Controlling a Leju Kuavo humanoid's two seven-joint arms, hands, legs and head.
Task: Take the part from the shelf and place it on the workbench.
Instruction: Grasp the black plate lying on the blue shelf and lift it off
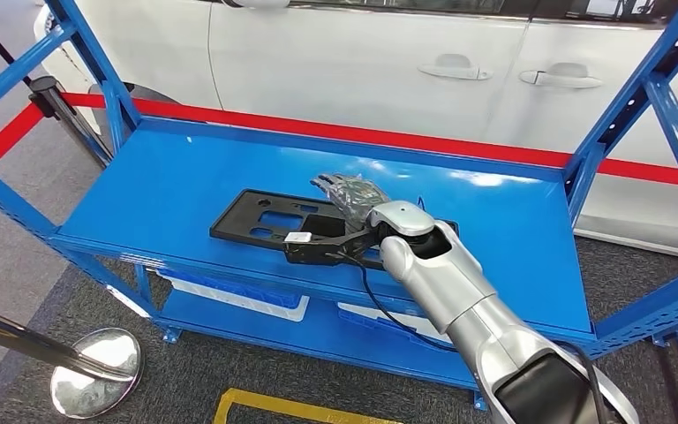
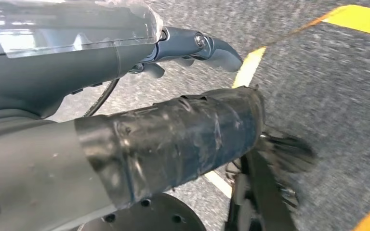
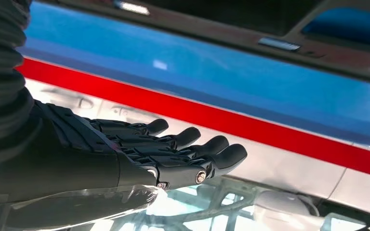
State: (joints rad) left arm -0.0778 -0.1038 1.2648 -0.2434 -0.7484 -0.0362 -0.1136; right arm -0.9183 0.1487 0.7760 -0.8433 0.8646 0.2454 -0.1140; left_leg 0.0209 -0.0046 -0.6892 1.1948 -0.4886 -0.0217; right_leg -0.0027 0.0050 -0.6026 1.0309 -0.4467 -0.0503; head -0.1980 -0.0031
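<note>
Silver and thick, the right arm (image 1: 485, 327) is seen rising from the lower edge of the head view and reaching over the top shelf (image 1: 168, 177) of a blue metal rack. Its right hand (image 1: 350, 193) is stretched out flat above the black part (image 1: 269, 221), fingers (image 3: 192, 156) extended side by side and apart from the thumb, with nothing held; whether the hand touches the part cannot be told. The part, a flat black frame with cut-out openings, is lying on the shelf surface near its front edge, partly hidden under the wrist. A red band (image 1: 318, 132) and a white car (image 1: 362, 53) are seen behind the rack. The left hand (image 2: 207, 48) is hanging over grey floor with yellow lines (image 2: 248, 67), fingers loosely bent, nothing held.
</note>
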